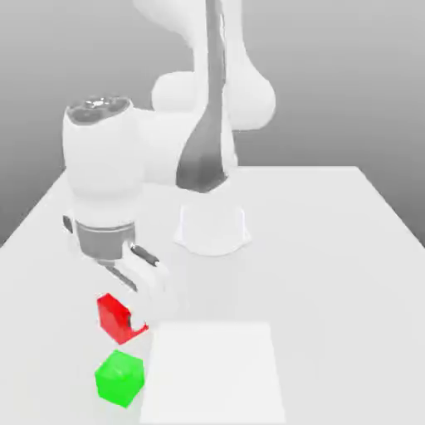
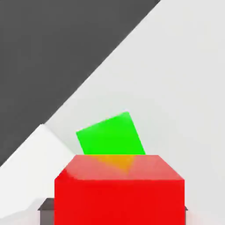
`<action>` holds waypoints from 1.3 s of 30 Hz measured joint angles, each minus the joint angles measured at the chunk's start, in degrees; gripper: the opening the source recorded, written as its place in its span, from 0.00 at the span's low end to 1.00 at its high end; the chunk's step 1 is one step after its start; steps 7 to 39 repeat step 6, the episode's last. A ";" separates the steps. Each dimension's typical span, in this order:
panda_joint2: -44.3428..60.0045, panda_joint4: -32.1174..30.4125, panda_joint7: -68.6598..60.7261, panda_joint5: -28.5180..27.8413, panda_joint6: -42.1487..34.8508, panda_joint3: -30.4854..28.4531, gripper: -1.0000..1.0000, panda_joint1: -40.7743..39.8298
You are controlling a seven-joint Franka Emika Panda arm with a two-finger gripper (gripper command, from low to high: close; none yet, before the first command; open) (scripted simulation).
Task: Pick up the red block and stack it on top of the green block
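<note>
Glossy bright-red rigid cube (image 2: 119, 201), likely light and slightly slippery, sits clamped between my gripper's (image 1: 139, 322) fingers near the bright-green mottled cube (image 1: 120, 378); opposite side faces seem the right hold.

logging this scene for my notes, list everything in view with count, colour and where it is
red block: one, glossy red, between the jaws of the gripper, which are closed on it
green block: one, bright green, near the table's near edge in the exterior view, beside the white square
white square: one, plain white, flat-looking, at the near part of the table, to the exterior view's right of the green block
table: one, pale grey, under everything
robot arm: one, white with dark grey parts, reaching down on the exterior view's left
gripper: one, whitish with dark tips, at the arm's end
</note>
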 joint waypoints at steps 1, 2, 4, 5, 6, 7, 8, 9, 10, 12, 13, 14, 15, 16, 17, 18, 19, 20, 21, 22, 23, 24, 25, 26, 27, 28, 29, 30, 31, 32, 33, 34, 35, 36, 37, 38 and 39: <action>1.95 0.28 -0.05 0.06 1.67 -0.01 0.00 0.00; 3.96 0.46 -0.10 0.12 3.49 0.05 0.00 -0.04; 5.96 0.60 -0.14 0.19 5.35 0.02 1.00 0.01; 5.96 0.60 -0.14 0.19 5.35 0.02 1.00 0.01; 5.96 0.60 -0.14 0.19 5.35 0.02 1.00 0.01; 5.96 0.60 -0.14 0.19 5.35 0.02 1.00 0.01; 5.96 0.60 -0.14 0.19 5.35 0.02 1.00 0.01; 5.96 0.60 -0.14 0.19 5.35 0.02 1.00 0.01; 5.96 0.60 -0.14 0.19 5.35 0.02 1.00 0.01; 5.96 0.60 -0.14 0.19 5.35 0.02 1.00 0.01; 5.96 0.60 -0.14 0.19 5.35 0.02 1.00 0.01; 5.96 0.60 -0.14 0.19 5.35 0.02 1.00 0.01; 5.96 0.60 -0.14 0.19 5.35 0.02 1.00 0.01; 5.96 0.60 -0.14 0.19 5.35 0.02 1.00 0.01; 5.96 0.60 -0.14 0.19 5.35 0.02 1.00 0.01; 5.96 0.60 -0.14 0.19 5.35 0.02 1.00 0.01; 5.96 0.60 -0.14 0.19 5.35 0.02 1.00 0.01; 5.96 0.60 -0.14 0.19 5.35 0.02 1.00 0.01; 5.96 0.60 -0.14 0.19 5.35 0.02 1.00 0.01; 5.96 0.60 -0.14 0.19 5.35 0.02 1.00 0.01; 5.96 0.60 -0.14 0.19 5.35 0.02 1.00 0.01; 5.96 0.60 -0.14 0.19 5.35 0.02 1.00 0.01; 5.96 0.60 -0.14 0.19 5.35 0.02 1.00 0.01; 5.96 0.60 -0.14 0.19 5.35 0.02 1.00 0.01; 5.96 0.60 -0.14 0.19 5.35 0.02 1.00 0.01; 5.96 0.60 -0.14 0.19 5.35 0.02 1.00 0.01; 5.96 0.60 -0.14 0.19 5.35 0.02 1.00 0.01; 5.96 0.60 -0.14 0.19 5.35 0.02 1.00 0.01; 5.96 0.60 -0.14 0.19 5.35 0.02 1.00 0.01; 5.96 0.60 -0.14 0.19 5.35 0.02 1.00 0.01; 5.96 0.60 -0.14 0.19 5.35 0.02 1.00 0.01; 5.96 0.60 -0.14 0.19 5.35 0.02 1.00 0.01; 5.96 0.60 -0.14 0.19 5.35 0.02 1.00 0.01; 5.96 0.60 -0.14 0.19 5.35 0.02 1.00 0.01; 5.96 0.60 -0.14 0.19 5.35 0.02 1.00 0.01; 5.96 0.60 -0.14 0.19 5.35 0.02 1.00 0.01; 5.96 0.60 -0.14 0.19 5.35 0.02 1.00 0.01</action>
